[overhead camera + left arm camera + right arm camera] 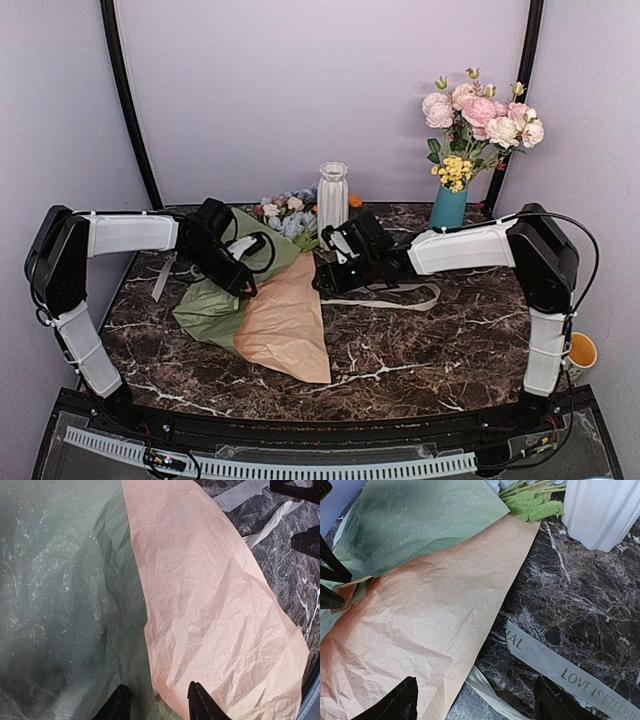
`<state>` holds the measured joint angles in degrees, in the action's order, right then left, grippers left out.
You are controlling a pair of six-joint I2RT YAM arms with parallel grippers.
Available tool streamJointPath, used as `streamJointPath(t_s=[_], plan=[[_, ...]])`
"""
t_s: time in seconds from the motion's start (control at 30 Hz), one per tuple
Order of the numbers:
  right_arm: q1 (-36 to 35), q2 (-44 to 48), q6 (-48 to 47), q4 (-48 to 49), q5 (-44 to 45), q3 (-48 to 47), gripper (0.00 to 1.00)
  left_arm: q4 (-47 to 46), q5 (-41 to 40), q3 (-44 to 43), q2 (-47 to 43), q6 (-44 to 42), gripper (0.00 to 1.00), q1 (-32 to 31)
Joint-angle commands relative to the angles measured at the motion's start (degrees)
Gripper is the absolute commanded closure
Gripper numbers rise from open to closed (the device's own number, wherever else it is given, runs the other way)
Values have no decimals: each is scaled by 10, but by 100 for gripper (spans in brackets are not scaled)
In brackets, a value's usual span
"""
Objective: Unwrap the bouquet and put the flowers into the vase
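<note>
The bouquet lies unrolled on the dark marble table. Its green paper [212, 305] and tan paper [287, 325] are spread flat, and the flowers [285, 215] point toward the back. The white ribbed vase [333, 197] stands upright just right of the blooms. My left gripper [157, 701] hovers over the seam of green paper [60, 580] and tan paper [210, 605], jaws apart, a crumpled paper edge between them. My right gripper [477, 700] stands wide open over the tan paper's edge [420, 620] and the untied ribbon [570, 672], holding nothing.
A teal vase [448, 207] with pink roses stands at the back right. The cream ribbon [400, 297] trails across the marble under the right arm. A yellow cup [581, 352] sits beyond the table's right edge. The white vase's base [605, 510] is close to green leaves [532, 505].
</note>
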<state>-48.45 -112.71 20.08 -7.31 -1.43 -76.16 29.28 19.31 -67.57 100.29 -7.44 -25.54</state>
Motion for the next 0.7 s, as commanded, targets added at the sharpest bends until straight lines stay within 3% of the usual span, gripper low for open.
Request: streamJointPath(t_s=[0.0,0.2,0.4,0.67], plan=[[-2,16,14,5,11,14,21,8,-42,-24,5,-15,68,-6],[-2,19,18,6,14,19,21,10,-63,-38,3,-16,99,-9],[-2,7,11,1,9,4,21,27,-119,-60,-23,-9,100,-10],[-2,-6,3,-2,0,-14,22,53,-290,-111,-73,-4,100,2]])
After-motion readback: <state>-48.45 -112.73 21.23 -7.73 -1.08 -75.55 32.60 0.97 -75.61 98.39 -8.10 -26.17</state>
